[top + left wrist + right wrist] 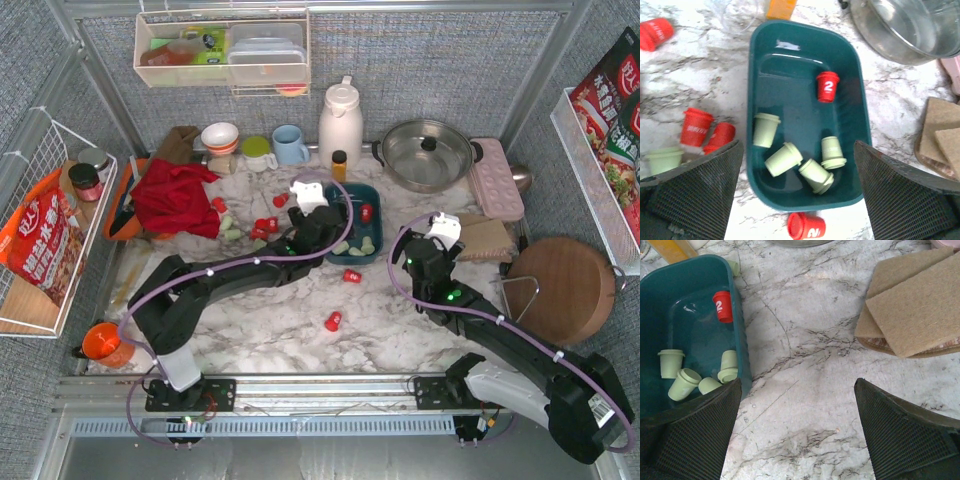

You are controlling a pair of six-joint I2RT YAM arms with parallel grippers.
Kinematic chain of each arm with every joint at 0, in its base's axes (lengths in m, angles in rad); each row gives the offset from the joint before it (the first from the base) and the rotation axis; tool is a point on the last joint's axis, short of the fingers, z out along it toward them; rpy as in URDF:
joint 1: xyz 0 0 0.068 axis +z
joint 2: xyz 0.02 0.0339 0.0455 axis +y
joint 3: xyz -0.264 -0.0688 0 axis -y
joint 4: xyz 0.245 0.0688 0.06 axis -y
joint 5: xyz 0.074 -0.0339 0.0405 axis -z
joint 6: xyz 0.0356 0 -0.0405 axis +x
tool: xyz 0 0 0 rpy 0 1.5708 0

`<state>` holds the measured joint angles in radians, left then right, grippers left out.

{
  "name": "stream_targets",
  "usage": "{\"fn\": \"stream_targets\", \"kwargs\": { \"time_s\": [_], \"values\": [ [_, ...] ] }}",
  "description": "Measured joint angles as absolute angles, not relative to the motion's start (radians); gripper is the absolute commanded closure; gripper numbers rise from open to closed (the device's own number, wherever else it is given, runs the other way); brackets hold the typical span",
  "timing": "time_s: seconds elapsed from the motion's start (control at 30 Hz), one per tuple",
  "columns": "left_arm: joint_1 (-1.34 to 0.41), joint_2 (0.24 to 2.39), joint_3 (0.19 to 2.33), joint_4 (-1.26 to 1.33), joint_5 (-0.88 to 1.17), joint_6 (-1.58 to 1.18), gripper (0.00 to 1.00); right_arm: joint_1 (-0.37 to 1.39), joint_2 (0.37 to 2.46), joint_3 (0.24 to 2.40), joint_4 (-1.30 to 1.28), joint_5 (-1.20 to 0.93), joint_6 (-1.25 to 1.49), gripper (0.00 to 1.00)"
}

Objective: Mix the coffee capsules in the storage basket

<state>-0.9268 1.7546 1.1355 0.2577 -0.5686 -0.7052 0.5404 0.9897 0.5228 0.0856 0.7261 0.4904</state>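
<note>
The storage basket (790,85) sits on the marble bench (805,340) directly under the left pincer (797,145). Its fingers are spread wide with nothing between them, a stance that would suit either letting a capsule fall in or reaching down to stir. Inside lie four mint green capsules (783,159) tumbled together at the near end and a single red capsule (827,86) marked "2" standing apart. The mix therefore looks lopsided and far from done. More red capsules (696,127) and several green ones (664,159) are scattered on the bench left of the basket, and one red capsule (806,226) lies just outside its near wall, probably the stock yet to go in. The right pincer (797,385), equally wide and empty, hangs over bare bench just right of the basket, near tan fibre pads (920,305). It seems parked clear of the left arm's work.
</note>
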Motion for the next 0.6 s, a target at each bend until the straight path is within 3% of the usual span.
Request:
{"fn": "stream_targets", "kwargs": {
  "time_s": [0.3, 0.6],
  "values": [
    [-0.925, 1.651, 1.065, 0.096, -0.689, -0.876, 0.01, 0.537, 0.994, 0.523, 0.086, 0.726, 0.490, 0.01],
    [-0.926, 1.548, 1.004, -0.012, -0.539, -0.800, 0.01, 0.535, 1.006, 0.523, 0.086, 0.726, 0.490, 0.01]
  ]
}}
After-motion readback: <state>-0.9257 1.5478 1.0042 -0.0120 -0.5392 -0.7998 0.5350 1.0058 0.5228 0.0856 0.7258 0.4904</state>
